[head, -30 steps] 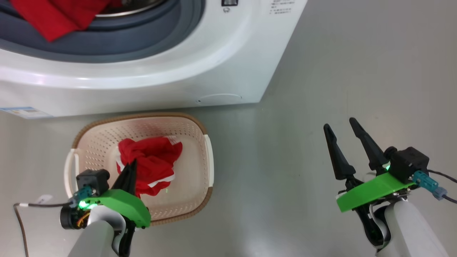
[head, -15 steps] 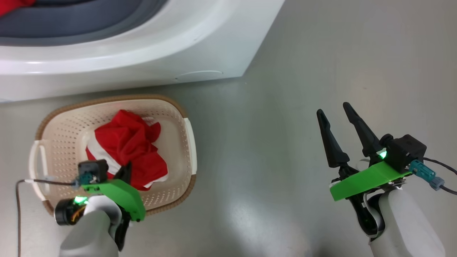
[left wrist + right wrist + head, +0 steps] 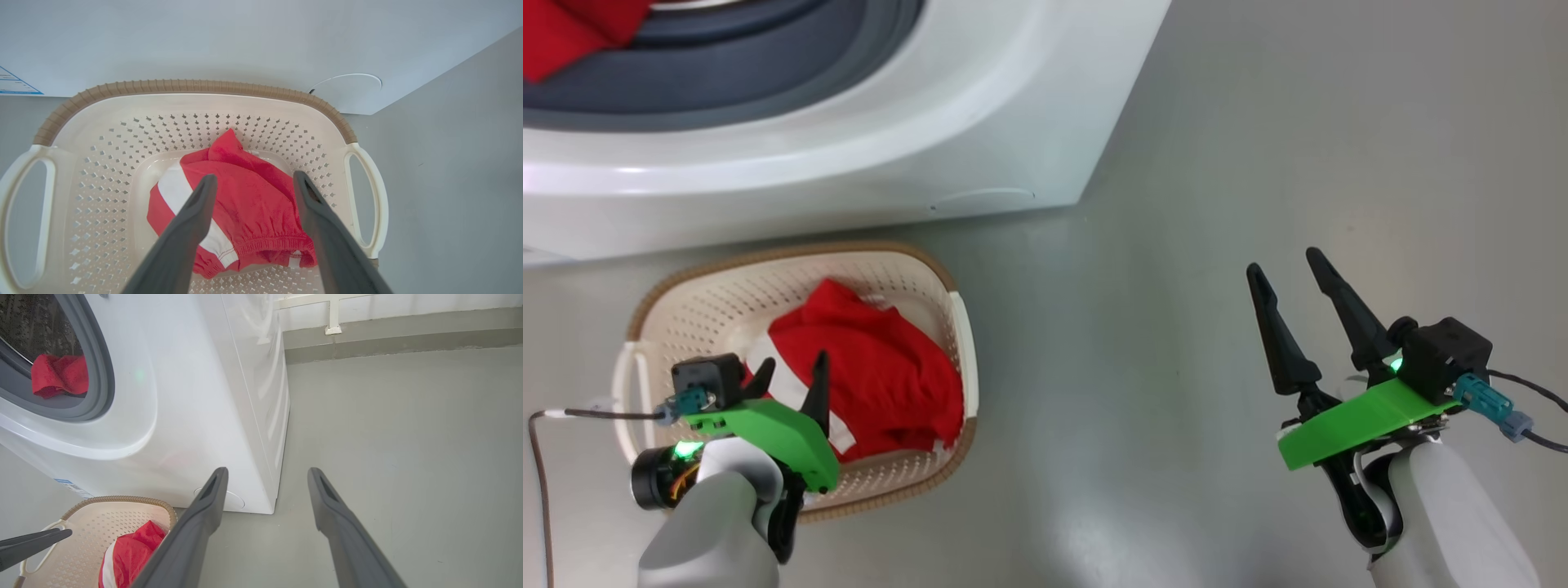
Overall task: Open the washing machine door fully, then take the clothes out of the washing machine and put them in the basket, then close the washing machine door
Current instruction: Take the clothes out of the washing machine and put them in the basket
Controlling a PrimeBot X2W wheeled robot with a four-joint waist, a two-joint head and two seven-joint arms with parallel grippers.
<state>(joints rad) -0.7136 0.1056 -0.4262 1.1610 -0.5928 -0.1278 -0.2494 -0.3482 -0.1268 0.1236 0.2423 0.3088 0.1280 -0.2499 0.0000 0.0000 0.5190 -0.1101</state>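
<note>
Grey floor [image 3: 1217,163] bears basket [image 3: 694,278] at washing machine's [image 3: 931,122] foot, apparently for short transfers. Left gripper [image 3: 794,363]: fingers apart, empty, red striped garment [image 3: 882,384] just beneath in basket; another red garment [image 3: 564,33] beyond, on grey gasket [image 3: 768,65]. Right gripper [image 3: 1282,263]: fingers apart, idle.

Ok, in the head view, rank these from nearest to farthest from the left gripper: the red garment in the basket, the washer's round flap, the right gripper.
1. Red garment, in the basket, just past the left gripper.
2. Round flap, low on the washing machine front, ahead and rightward.
3. Right gripper, far off on the robot's right.
</note>
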